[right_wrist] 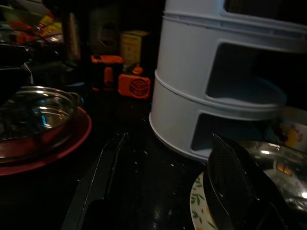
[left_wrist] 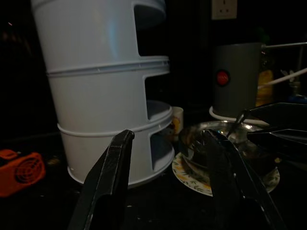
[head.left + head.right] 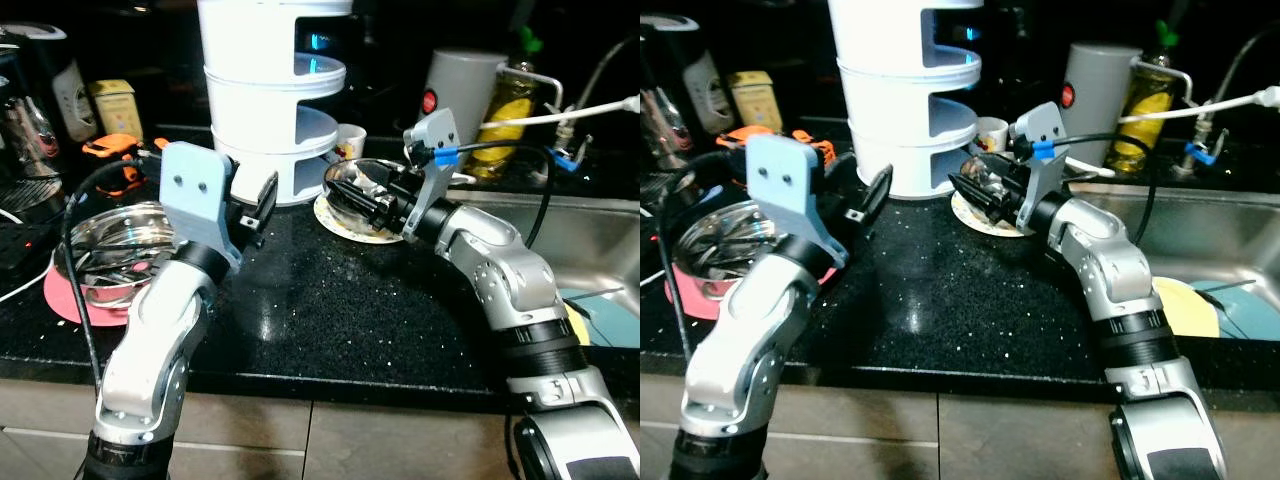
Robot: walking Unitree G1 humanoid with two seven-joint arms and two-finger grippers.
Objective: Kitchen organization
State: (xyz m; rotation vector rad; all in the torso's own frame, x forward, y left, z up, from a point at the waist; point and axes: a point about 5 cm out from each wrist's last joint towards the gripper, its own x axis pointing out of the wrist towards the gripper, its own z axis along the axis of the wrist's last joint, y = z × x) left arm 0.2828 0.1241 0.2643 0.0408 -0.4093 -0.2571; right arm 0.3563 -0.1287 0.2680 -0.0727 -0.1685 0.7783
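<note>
- We see a black, speckled counter (image 3: 330, 320) right in front of us, with a shiny edge at the near side.
- Our left arm bends up from the near left edge of the counter. Its gripper (image 3: 262, 208) is up above the counter, pointing at the white tower. Its two black fingers (image 2: 108, 177) are spread apart and hold nothing.
- Near the left edge of the counter sits a shiny metal bowl (image 3: 120, 250) on a red plate (image 3: 62, 298). There are thin metal things in the bowl, but we cannot tell what they are.
- Our right arm reaches in from the near right side, bent at the elbow. Its gripper (image 3: 975, 195) is at a second shiny metal bowl (image 3: 352, 180). Both fingers are up in the air, not in the bowl, and they are apart.
- That bowl sits on a small plate with leaves painted on it (image 3: 345, 222), in the middle of the counter, just beside the tower.
- The tall white round tower (image 3: 270, 90) has open shelves and stands toward the back of the counter.
- A small cup (image 3: 350, 140) stands just behind the bowl.
- Far back on the right stand a grey jug with a red dot (image 3: 460, 90) and a yellow bottle (image 3: 505, 115).
- An orange thing (image 3: 120, 150) lies far back on the left.
- A steel sink (image 3: 600, 240) is at the right edge.
</note>
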